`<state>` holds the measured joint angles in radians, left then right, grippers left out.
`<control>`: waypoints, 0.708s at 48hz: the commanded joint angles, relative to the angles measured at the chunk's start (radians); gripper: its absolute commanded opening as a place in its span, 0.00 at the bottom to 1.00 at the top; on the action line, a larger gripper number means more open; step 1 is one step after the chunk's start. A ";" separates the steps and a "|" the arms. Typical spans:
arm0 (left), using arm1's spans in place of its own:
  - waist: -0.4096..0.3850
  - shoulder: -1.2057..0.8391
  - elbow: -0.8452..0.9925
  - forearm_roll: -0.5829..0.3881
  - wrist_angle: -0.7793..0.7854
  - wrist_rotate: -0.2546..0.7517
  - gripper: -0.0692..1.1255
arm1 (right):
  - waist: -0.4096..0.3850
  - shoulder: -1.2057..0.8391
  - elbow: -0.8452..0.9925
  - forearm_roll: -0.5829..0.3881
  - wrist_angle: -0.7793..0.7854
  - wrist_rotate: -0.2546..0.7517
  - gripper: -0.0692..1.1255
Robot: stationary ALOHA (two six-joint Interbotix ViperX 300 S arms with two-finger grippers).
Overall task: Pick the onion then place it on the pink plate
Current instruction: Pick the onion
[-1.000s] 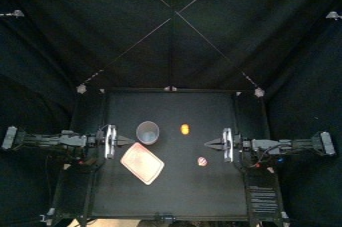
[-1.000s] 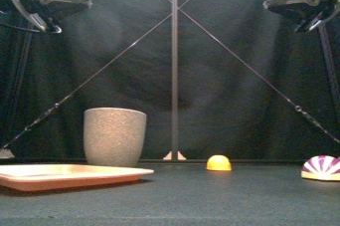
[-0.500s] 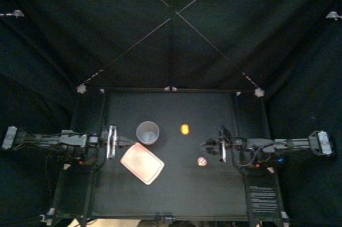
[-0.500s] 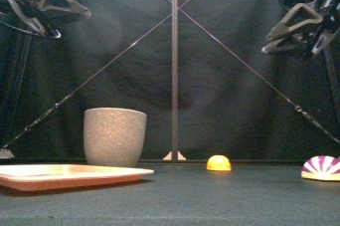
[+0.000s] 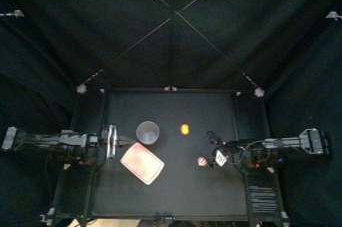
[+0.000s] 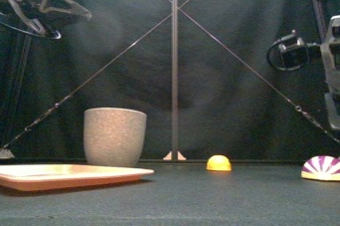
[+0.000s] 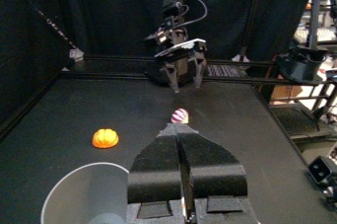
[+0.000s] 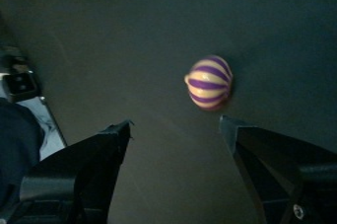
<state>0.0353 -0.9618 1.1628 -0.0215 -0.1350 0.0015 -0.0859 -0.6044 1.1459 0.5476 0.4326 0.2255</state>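
Note:
The onion (image 5: 202, 160), a purple and white striped toy, lies on the table right of the middle, also seen low at the right in the front view (image 6: 320, 167). My right gripper (image 5: 218, 156) hangs open just right of it and above it. In the right wrist view the onion (image 8: 210, 80) lies ahead of the spread jaws, not between them. The pink plate (image 5: 143, 162) lies flat at the front left (image 6: 74, 175), apart from the onion. My left gripper (image 7: 186, 174) is shut on nothing and rests high at the left (image 5: 103, 143).
A tall grey speckled cup (image 5: 148, 130) stands just behind the plate (image 6: 115, 136). A small orange toy (image 5: 186, 128) lies right of the cup (image 6: 218, 162), behind the onion. Bare table lies between the onion and the plate.
My right arm has moved in from the right, tipped downward and come lower toward the onion. The left arm, the onion and the plate have not moved.

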 commanded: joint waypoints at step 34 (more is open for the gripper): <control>0.023 0.005 0.018 0.000 0.009 0.002 0.14 | 0.163 0.356 -0.173 -0.588 -0.020 0.663 0.92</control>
<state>0.0506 -0.9618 1.1934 -0.0215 -0.1212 0.0015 0.0537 -0.2500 0.9910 -0.0230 0.4357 0.8560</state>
